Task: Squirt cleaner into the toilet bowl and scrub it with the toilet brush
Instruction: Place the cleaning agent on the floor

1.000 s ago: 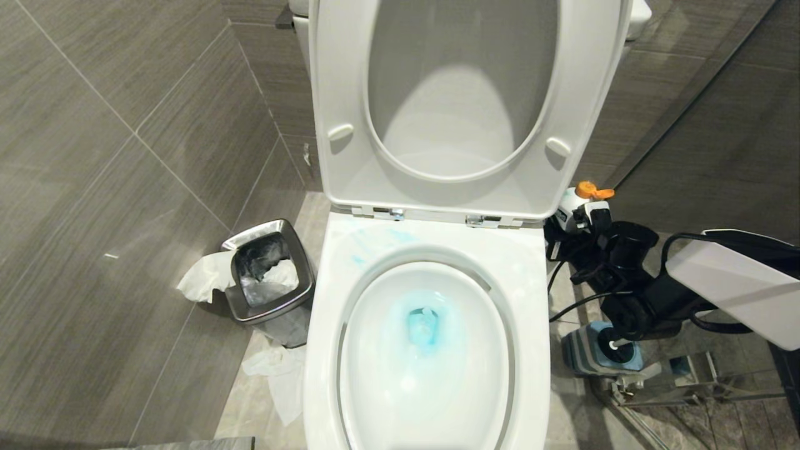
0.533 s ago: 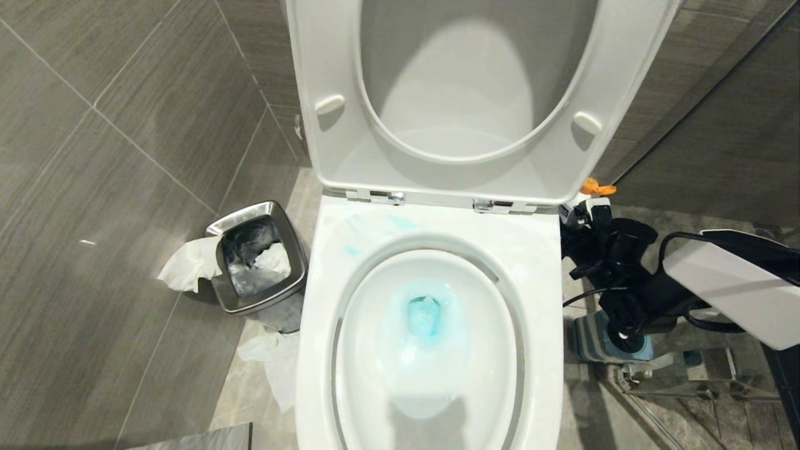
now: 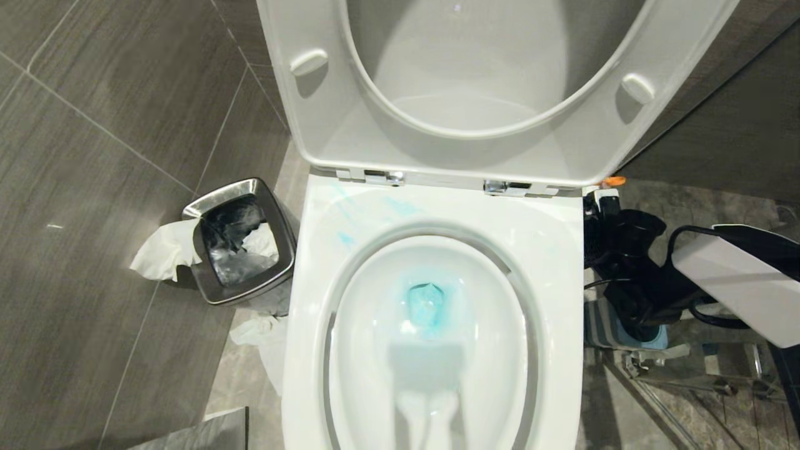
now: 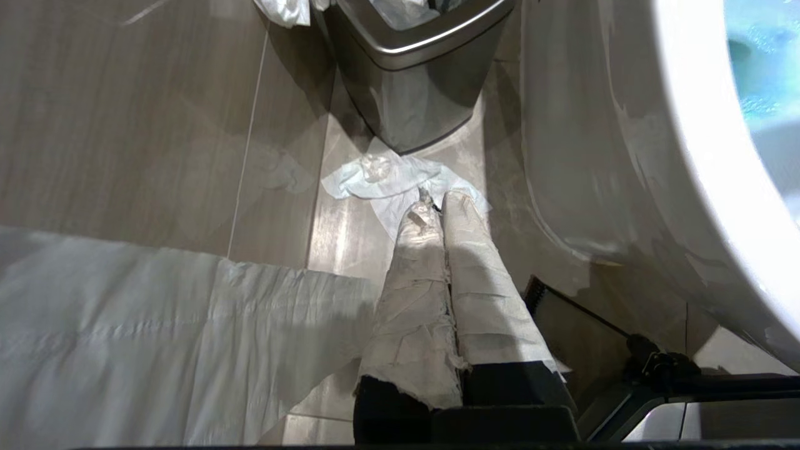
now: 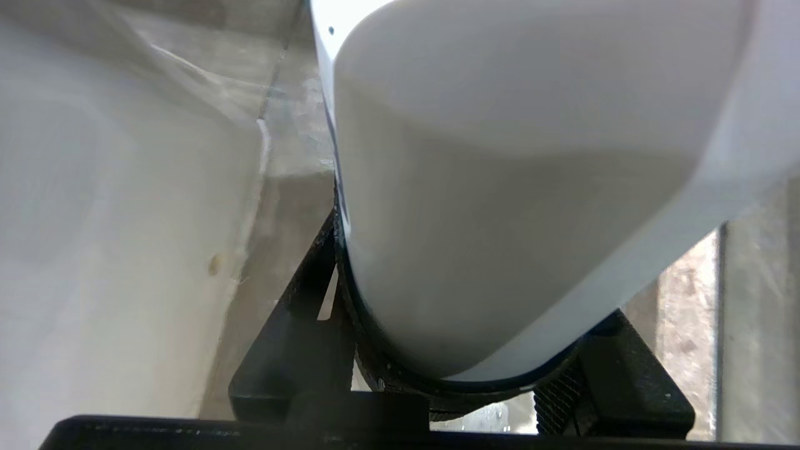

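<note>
The toilet bowl (image 3: 437,212) stands in front of me with seat and lid up. Cleaner (image 3: 427,304) tints the water blue at the bottom, with pale blue smears (image 3: 342,237) on the back rim. My right gripper (image 3: 603,215) hangs by the toilet's right side, shut on a white bottle (image 5: 500,187) with an orange cap (image 3: 614,181). Below the arm stands the grey-and-blue brush holder (image 3: 650,337); the toilet brush is hidden behind the arm. My left gripper (image 4: 437,203), its fingers wrapped in white, is shut and empty, low beside the toilet's left side.
A square steel waste bin (image 3: 240,250) stands left of the toilet, with crumpled tissue beside it (image 3: 159,253) and on the floor (image 3: 265,344). Grey tiled walls close in on both sides. A metal rack (image 3: 687,369) lies on the floor at the right.
The whole view has shifted as the camera leaned closer over the bowl. The right gripper with the bottle now sits slightly lower against the hinge line, the cap partly hidden by the lid.
</note>
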Controlling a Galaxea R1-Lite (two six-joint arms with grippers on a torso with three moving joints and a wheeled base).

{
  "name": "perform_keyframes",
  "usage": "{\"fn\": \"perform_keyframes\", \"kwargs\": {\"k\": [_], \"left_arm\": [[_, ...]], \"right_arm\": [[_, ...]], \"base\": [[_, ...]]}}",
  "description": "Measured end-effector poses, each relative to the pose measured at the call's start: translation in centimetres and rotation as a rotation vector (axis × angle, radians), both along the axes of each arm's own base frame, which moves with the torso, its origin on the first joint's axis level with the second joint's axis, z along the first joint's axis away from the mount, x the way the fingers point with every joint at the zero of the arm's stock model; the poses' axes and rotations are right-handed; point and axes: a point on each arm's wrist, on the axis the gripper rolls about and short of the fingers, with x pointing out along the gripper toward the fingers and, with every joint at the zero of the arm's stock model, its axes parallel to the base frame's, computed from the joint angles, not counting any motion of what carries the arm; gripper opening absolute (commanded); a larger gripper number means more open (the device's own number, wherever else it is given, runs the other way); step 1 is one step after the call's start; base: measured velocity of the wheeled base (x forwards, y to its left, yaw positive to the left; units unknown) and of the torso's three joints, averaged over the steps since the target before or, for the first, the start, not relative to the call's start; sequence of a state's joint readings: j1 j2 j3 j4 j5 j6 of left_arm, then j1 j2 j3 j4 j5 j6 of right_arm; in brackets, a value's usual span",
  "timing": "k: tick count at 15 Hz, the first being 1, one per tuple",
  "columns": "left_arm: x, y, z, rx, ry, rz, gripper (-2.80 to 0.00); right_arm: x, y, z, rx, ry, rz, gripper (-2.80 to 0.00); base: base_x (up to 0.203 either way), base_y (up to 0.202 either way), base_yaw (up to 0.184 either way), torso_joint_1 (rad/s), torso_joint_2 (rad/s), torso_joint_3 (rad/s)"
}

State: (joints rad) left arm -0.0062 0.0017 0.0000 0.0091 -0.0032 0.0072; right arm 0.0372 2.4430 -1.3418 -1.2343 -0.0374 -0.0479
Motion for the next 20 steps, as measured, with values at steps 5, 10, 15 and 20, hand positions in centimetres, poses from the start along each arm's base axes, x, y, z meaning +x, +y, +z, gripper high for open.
{"fn": "perform_keyframes", "kwargs": {"k": [5,10,15,20], "left_arm": [[0.0,0.0,0.0,-0.001,0.0,0.0,-2.8],[0.0,0.0,0.0,0.0,-0.002,0.0,-2.8],[0.0,0.0,0.0,-0.002,-0.006,0.0,-2.8],[0.0,0.0,0.0,-0.006,-0.005,0.0,-2.8]], "right_arm": [[0.9,-0.2,0.7,-0.003,-0.038,-0.002,-2.8],[1.2,-0.2,2.1,-0.006,-0.092,0.0,-2.8],[0.8,-0.5,3.6,-0.019,-0.105,0.006,-2.8],[-0.1,-0.7,3.3,-0.019,-0.06,0.0,-2.8]], "base": [[0.0,0.0,0.0,0.005,0.0,-0.197],[0.0,0.0,0.0,0.005,0.0,-0.18],[0.0,0.0,0.0,0.0,0.0,-0.02],[0.0,0.0,0.0,0.0,0.0,0.0]]}}
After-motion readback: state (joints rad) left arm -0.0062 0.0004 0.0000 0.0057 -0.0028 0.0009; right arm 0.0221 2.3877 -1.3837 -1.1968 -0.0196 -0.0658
